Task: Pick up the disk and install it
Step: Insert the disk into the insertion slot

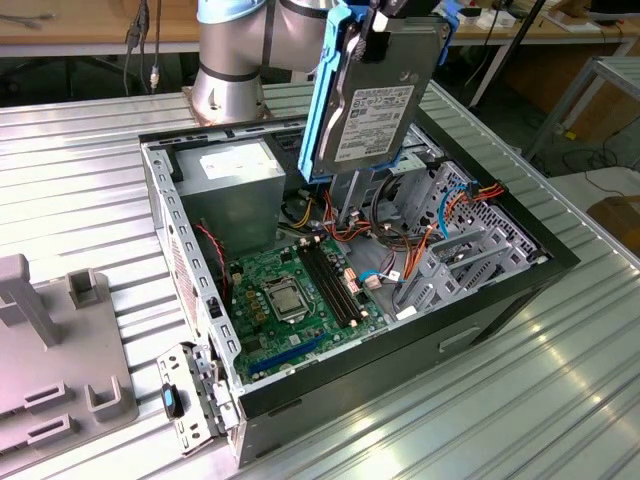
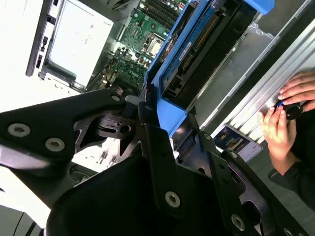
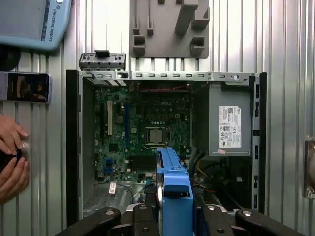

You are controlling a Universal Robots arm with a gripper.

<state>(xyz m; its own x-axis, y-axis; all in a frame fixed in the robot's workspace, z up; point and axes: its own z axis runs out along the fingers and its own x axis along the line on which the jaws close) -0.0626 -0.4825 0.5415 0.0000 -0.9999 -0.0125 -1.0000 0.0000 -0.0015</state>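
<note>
We observed the disk (image 1: 372, 100), framed in its blue carrier, hanging on edge above the open computer case (image 1: 158, 190). The claw (image 1: 380, 25) was pinching the disk's upper end. The case rested on the ribbed metal tabletop (image 1: 500, 400).

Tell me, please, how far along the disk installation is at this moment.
Done: the pick-up. The gripper is shut on the disk, which hangs on edge, off the table. In hand: the disk is held above the open computer case, near the grey drive cage. Left: the seating itself. The disk is not yet in the case.
</note>
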